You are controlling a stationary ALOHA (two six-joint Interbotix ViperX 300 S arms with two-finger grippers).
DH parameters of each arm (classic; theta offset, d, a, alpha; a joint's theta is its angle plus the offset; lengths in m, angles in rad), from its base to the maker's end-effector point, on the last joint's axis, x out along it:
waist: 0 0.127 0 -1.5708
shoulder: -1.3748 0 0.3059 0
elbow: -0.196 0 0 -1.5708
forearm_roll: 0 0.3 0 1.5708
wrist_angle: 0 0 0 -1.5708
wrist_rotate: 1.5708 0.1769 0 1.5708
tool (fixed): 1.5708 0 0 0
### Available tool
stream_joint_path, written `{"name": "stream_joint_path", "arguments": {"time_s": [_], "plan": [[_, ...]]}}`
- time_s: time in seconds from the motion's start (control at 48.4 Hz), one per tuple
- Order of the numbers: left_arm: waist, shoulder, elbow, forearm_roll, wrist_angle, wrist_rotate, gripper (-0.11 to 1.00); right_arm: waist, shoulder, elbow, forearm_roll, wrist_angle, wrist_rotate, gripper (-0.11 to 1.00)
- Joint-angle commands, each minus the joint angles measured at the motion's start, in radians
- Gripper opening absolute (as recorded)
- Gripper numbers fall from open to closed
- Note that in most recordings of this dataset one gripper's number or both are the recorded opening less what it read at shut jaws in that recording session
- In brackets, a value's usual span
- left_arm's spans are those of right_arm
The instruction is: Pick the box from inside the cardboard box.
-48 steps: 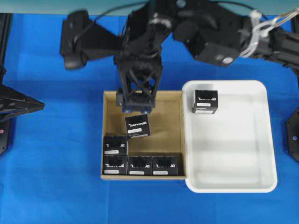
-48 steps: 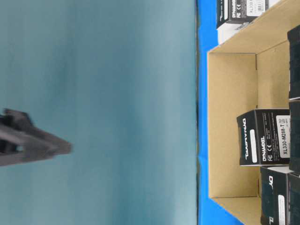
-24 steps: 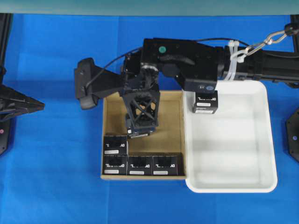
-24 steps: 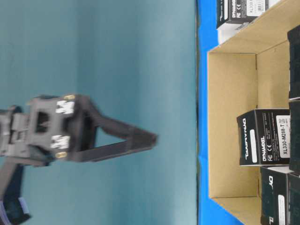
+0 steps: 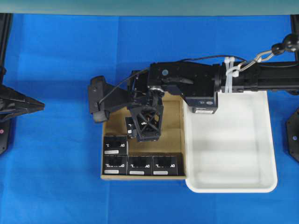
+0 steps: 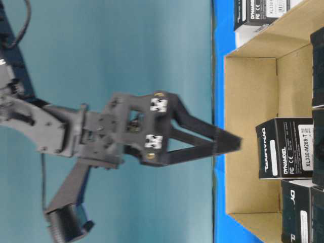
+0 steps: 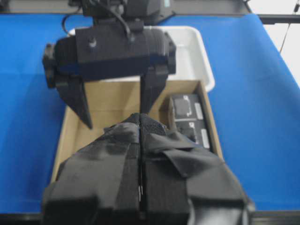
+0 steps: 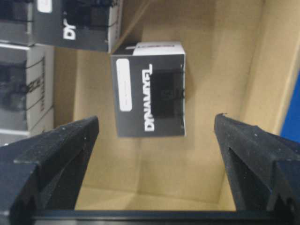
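Note:
The cardboard box (image 5: 175, 135) holds several black boxes. One loose box (image 5: 129, 125) lies apart from the rest near the carton's middle. It shows clearly in the right wrist view (image 8: 150, 89), with white lettering up. My right gripper (image 5: 145, 135) is open and hangs over this box, one finger on each side and clear of it (image 8: 157, 119). The table-level view shows its tips (image 6: 230, 144) at the carton's rim (image 6: 250, 101), short of the box (image 6: 283, 148). My left gripper (image 5: 41, 106) is shut and empty at the far left (image 7: 139, 117).
Other black boxes (image 5: 140, 164) line the carton's front wall, with one more (image 5: 115, 145) stacked at the left. A white plastic tray (image 5: 233, 182) touches the carton's right side. One black box (image 5: 204, 110) in it is mostly hidden under my right arm.
My right arm has swung forward and lowered the open gripper from the carton's back edge down over the loose box. The left arm has not moved.

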Motion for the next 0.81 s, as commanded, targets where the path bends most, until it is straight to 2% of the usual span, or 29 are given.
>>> {"name": "stream_joint_path", "arguments": {"time_s": [0.0,0.186,0.786], "plan": [[-0.002,0.012,-0.026,0.002,-0.005,-0.002,-0.07,0.005,0.005,0.021,-0.012,-0.040,-0.005,0.98],[-0.002,0.011,-0.028,0.002,-0.005,-0.002,-0.07,0.005,0.014,0.043,-0.029,-0.087,-0.009,0.98],[-0.002,0.012,-0.026,0.002,-0.005,-0.002,-0.07,0.031,0.080,0.046,-0.023,-0.124,-0.003,0.98]]}}
